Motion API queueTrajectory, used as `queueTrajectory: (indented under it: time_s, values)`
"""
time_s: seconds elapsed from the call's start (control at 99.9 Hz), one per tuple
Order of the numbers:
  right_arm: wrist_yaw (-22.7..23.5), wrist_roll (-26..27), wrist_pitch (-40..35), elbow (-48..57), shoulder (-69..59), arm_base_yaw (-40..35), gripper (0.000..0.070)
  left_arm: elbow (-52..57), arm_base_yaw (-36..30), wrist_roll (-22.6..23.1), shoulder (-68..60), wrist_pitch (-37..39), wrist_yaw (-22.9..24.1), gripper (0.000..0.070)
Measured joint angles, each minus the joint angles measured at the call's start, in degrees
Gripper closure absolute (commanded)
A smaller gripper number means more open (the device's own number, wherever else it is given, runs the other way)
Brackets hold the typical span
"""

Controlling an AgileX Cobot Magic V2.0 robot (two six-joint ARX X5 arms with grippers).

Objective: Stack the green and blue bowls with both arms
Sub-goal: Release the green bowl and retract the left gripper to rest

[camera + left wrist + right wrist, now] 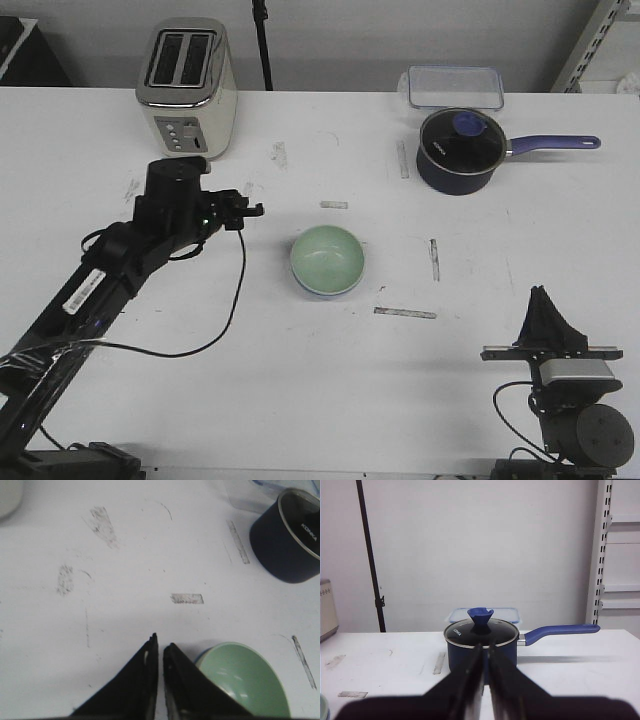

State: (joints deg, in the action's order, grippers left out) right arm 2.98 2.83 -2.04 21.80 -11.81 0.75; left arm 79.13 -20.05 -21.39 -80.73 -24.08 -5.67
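Note:
The pale green bowl [328, 256] sits nested inside the light blue bowl [312, 291] at the middle of the table; only a thin blue rim shows beneath it. My left gripper [252, 210] is shut and empty, a little to the left of the bowls. In the left wrist view the green bowl [245, 680] lies just beside the shut left gripper [161, 642], with a sliver of the blue bowl [202, 655] at its edge. My right gripper [541, 296] is shut and empty near the front right edge, far from the bowls; it also shows in the right wrist view [485, 648].
A dark blue saucepan [458, 150] with a lid and long handle stands at the back right, a clear lidded container [455, 86] behind it. A cream toaster [186, 87] stands at the back left. Tape strips [404, 313] mark the table. The saucepan [462, 655] faces my right gripper.

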Motion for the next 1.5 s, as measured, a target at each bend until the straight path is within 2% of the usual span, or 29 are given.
queueTrajectory:
  time_s: [0.18,0.36,0.53,0.661,1.091,1.501]
  values:
    - [0.0,0.0,0.0,0.0,0.0,0.0,0.0692,-10.95,5.46,5.09,7.96,11.47,0.0,0.07]
    - [0.0,0.0,0.0,0.0,0.0,0.0,0.0692,-22.32,11.39,13.44,16.59,20.39,0.17,0.07]
    - [0.0,0.0,0.02,0.0,0.0,0.0,0.0692,-31.23,16.09,20.48,23.82,22.14,0.2,0.07]
    - [0.0,0.0,0.02,0.0,0.0,0.0,0.0692,-36.04,18.53,23.47,28.83,22.21,0.28,0.0699]
    - [0.0,0.0,0.02,0.0,0.0,0.0,0.0692,-52.17,18.8,23.61,45.55,29.4,0.24,0.0699]
    - [0.0,0.0,0.04,0.0,0.0,0.0,0.0692,-58.8,18.82,21.53,60.24,29.51,1.4,0.0699]
